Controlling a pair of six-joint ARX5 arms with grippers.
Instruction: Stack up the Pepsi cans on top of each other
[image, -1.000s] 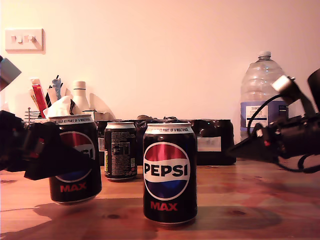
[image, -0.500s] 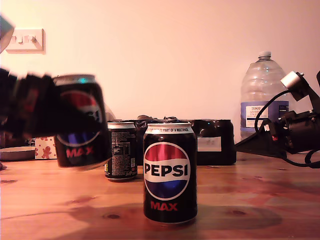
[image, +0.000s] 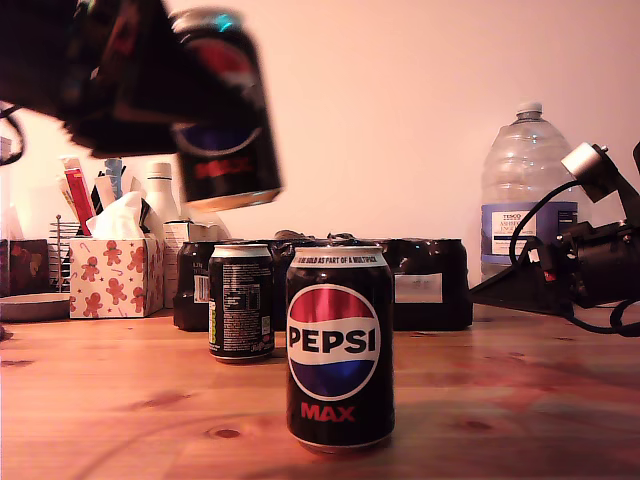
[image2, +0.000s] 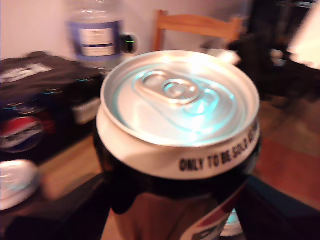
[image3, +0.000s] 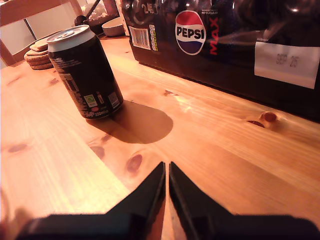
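Note:
One Pepsi can (image: 225, 110) hangs tilted high at the exterior view's upper left, with my first gripper (image: 185, 105) shut on its sides. Its silver top (image2: 180, 97) fills the first wrist view, with my first gripper (image2: 175, 210) clamped around the body below. A second Pepsi can (image: 340, 345) stands upright on the table, logo facing the exterior camera. A third can (image: 241, 300) (image3: 87, 72) stands behind it, small print showing. My second gripper (image: 480, 295) (image3: 166, 172) is shut and empty, low over the wood at the exterior view's right.
A shrink-wrapped black multipack (image: 420, 280) (image3: 225, 40) lies along the back of the wooden table (image: 520, 400). A large water bottle (image: 525, 190) stands at the exterior view's back right, a tissue box (image: 115, 275) at its left. A wooden chair (image2: 197, 25) shows beyond.
My first gripper has lifted its can from table height up and toward the exterior view's right. The second arm drew back slightly, then held still. The standing cans have not moved.

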